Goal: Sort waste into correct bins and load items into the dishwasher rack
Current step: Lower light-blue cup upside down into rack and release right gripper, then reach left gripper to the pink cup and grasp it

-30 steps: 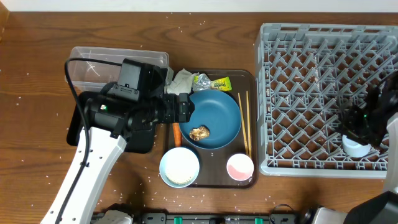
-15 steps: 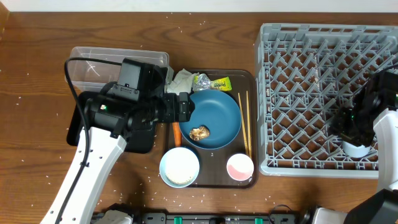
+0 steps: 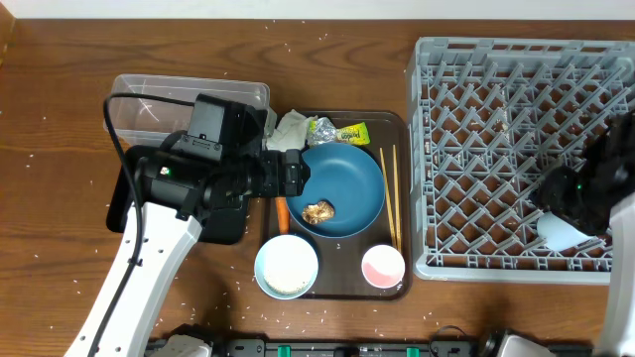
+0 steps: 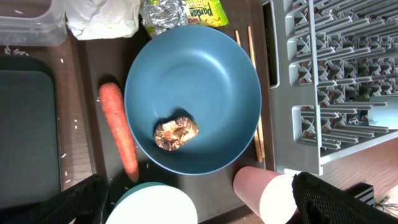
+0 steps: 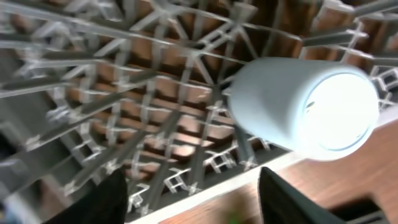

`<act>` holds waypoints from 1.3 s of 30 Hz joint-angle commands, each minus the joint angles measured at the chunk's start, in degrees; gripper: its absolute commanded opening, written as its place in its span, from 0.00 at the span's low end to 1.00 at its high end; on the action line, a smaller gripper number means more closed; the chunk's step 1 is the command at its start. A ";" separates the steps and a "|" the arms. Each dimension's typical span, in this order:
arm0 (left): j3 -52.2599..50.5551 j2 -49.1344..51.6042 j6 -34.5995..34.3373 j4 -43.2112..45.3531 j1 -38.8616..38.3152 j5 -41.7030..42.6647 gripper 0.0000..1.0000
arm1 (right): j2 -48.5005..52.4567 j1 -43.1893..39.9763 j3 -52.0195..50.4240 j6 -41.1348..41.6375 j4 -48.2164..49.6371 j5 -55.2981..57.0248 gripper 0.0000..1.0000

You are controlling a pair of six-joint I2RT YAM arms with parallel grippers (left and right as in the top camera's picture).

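Since the earlier frame, right arm barely moved above the rack's near right corner; small light-blue cup (image 5: 305, 112) now lies tipped on its side there. Left arm unchanged.

Right wrist view only: cup rests on the lattice floor of the large square grey plastic rack (image 5: 124, 93), open mouth facing the rack's edge. Right pincer (image 5: 199, 199) is half open and holds nothing; the cup lies clear of its fingers. View is motion-blurred.

Left wrist view only: left pincer (image 4: 199, 202) is spread wide, empty, above the large dark-blue round plate (image 4: 193, 93). Brown food lump (image 4: 176, 134) sits in the plate. Orange carrot piece (image 4: 118, 137) lies just left of the plate, thin wooden chopsticks (image 4: 255, 93) just right of it. Crumpled white tissue (image 4: 102, 17) and silver-foil and yellow-green wrapper (image 4: 183, 11) lie at the plate's far rim. Small pink cup (image 4: 264, 194) and white bowl (image 4: 155, 208) stand at the near edge. Glossy black tray (image 4: 25, 130) is at the far left.

Overhead only: clear plastic tub (image 3: 149, 109) behind the left arm; dark-brown serving tray (image 3: 337, 273) carries the dishes. Wood-grain bench (image 3: 60, 99), dotted with white specks.
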 commanded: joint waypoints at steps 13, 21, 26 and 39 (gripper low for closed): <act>-0.96 -0.09 1.38 -6.78 -24.11 -6.56 0.83 | -9.70 -0.33 1.36 -2.67 -0.98 -10.47 0.76; -3.80 5.38 -1.20 -2.08 -35.98 -13.27 0.82 | -9.70 -0.33 1.36 -1.64 -1.01 -10.45 0.78; -3.80 12.48 -0.98 3.26 -38.97 -13.73 0.77 | -9.70 -0.33 1.36 -1.64 -1.11 -10.45 0.78; -3.80 24.11 -1.03 7.06 -39.54 -13.70 0.51 | -9.70 -0.33 1.36 -1.66 -1.77 -10.40 0.79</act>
